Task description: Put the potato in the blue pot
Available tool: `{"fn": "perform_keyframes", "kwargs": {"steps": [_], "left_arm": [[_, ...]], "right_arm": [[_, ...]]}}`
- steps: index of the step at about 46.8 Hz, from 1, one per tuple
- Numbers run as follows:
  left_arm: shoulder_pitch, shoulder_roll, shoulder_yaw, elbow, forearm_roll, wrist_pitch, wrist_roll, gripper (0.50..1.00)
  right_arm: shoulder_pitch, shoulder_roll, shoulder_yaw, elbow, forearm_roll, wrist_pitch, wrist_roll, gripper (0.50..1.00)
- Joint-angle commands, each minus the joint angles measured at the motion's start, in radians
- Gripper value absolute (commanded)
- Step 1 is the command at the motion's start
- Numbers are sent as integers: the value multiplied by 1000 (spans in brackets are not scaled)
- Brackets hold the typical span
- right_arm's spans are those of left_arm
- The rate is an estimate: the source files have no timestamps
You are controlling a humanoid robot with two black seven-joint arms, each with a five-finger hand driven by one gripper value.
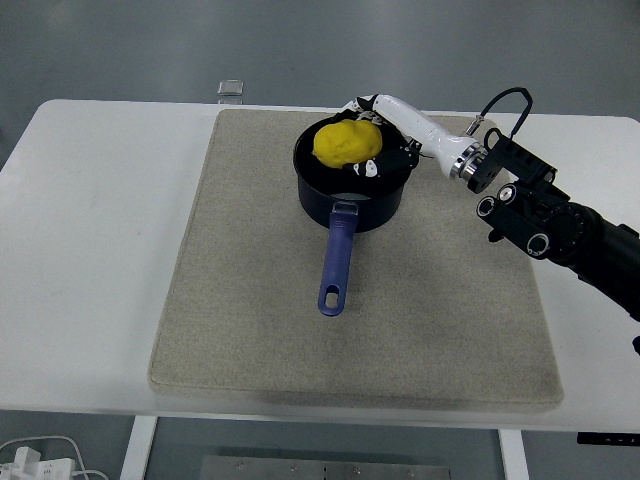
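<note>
White tabletop (100,220) carries a beige mat (240,300); the blue pot (352,190) sits on it, handle toward me. My right robot hand (385,135) reaches over the pot's rim, fingers wrapped around the yellow potato (346,143), which is inside the pot's mouth.

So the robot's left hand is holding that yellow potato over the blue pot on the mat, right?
Not quite: it is the right hand, reaching in from the picture's right edge, that holds the yellow potato over the blue pot on the mat. The head view shows this; no left arm appears in it at all.
</note>
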Motion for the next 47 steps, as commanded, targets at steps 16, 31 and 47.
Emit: {"fn": "perform_keyframes", "kwargs": {"steps": [16,31,47], "left_arm": [[0,0,0,0,0,-1,0,994],[0,0,0,0,0,-1,0,994],[0,0,0,-2,2,-2,0,994]], "right_arm": [[-15,0,0,2,78,10,0,864],[-16,-2,-3,2,78,13,0,911],[-18,-5,0,3,81,13,0,921]]}}
